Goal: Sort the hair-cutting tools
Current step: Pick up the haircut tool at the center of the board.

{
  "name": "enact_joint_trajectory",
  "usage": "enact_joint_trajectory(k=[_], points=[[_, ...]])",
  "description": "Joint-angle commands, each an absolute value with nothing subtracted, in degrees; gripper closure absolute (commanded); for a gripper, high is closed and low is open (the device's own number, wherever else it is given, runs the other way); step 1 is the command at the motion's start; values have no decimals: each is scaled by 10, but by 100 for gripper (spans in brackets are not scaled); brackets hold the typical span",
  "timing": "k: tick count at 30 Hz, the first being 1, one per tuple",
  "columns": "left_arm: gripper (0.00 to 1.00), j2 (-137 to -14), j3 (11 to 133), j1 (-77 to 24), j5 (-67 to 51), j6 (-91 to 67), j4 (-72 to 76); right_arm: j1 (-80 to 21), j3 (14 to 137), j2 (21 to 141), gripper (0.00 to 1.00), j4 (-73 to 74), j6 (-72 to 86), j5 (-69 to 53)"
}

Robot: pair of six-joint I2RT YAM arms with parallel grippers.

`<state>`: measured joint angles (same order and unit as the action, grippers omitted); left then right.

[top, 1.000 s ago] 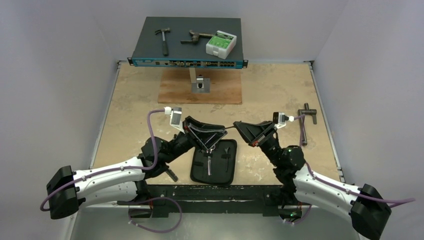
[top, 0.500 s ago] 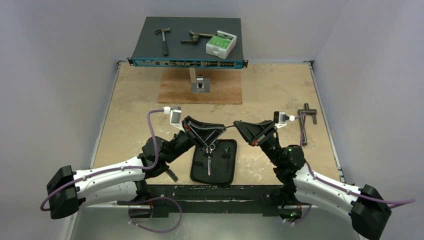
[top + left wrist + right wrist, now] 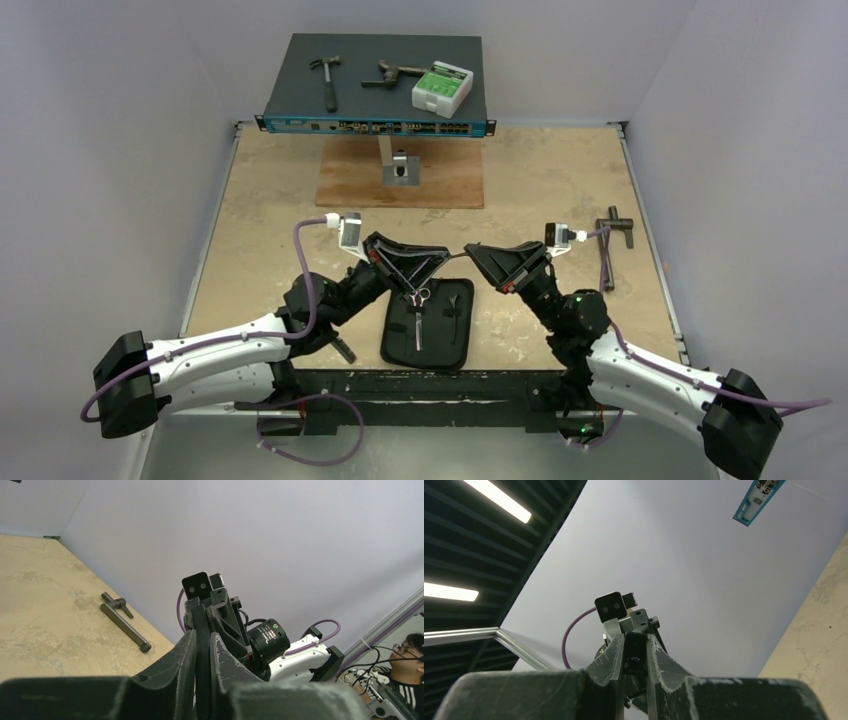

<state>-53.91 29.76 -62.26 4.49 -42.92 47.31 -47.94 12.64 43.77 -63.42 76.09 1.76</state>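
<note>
Nearest to the two arm bases, one black flat case [image 3: 395, 340] lies open on the beige worktop [image 3: 270, 230], between the arms. On it I count one pair of silver scissors [image 3: 418, 320], its ring handles at the far end, just under the left arm. One slim thing [image 3: 453, 318] lies beside it on the right, too small to name.

Just beyond the case the two pincers meet tip to tip, above the worktop. The left pincer [image 3: 441, 260] is closed on one end of the one thin black comb [image 3: 635, 655]. The right pincer [image 3: 472, 252] is clamped on the other end, so the comb spans the small gap between them.

Farther to the right, one grey T-shaped bar [image 3: 606, 260] lies on the worktop, well apart from the case.

At the far side there is one wooden board [image 3: 350, 185] with one small metal bracket [image 3: 400, 168] on it. Above it sits one network switch [image 3: 365, 100]. It carries three things: one hammer [image 3: 327, 82], one rusty tool [image 3: 392, 74] and one white and green box [image 3: 441, 88].
</note>
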Motion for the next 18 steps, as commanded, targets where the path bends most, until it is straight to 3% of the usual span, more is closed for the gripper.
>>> enact_joint_trajectory(k=[1,2,6,9,11,15,18], points=[[95,-536,314,-622,43,-431,503,-481,150,435,100,-646,758,7],[100,-535,313,-622,45,-430,502,-481,150,435,100,-644,758,7],[100,-522,306,-623,59,-429,492,-481,151,420,98,-611,756,3],[100,-503,304,-621,73,-428,463,-480,152,396,57,-565,745,2],[100,-486,305,-619,82,-428,426,-480,170,365,38,-482,712,-7],[100,-448,311,-595,73,-442,332,-479,223,305,19,-300,618,-11],[100,-421,330,-566,40,-451,215,-479,292,284,16,-143,504,-10]])
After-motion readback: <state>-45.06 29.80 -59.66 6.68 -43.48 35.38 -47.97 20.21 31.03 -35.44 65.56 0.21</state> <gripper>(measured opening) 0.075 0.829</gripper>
